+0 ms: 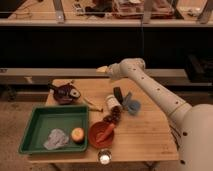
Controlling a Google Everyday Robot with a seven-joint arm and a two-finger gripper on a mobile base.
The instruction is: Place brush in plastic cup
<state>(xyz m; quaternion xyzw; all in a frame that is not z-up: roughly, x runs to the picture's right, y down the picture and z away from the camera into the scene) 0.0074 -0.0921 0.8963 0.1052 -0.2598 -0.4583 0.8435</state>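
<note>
The brush (71, 92) lies across a dark purple bowl (61, 98) at the table's back left, its black handle pointing left and its oval head to the right. The light-blue plastic cup (133, 106) stands near the table's middle, right of a white jar (113, 102). My gripper (103, 69) hovers above the table's far edge, up and to the right of the brush and behind the cup. It is open and holds nothing. The white arm reaches in from the right.
A green tray (35, 125) at front left holds an orange fruit (77, 134) and a grey cloth (56, 139). An orange bowl (94, 136), a clear glass (104, 158), a black oblong object (118, 93), a tan stick (93, 104) and dark red items (112, 118) crowd the middle.
</note>
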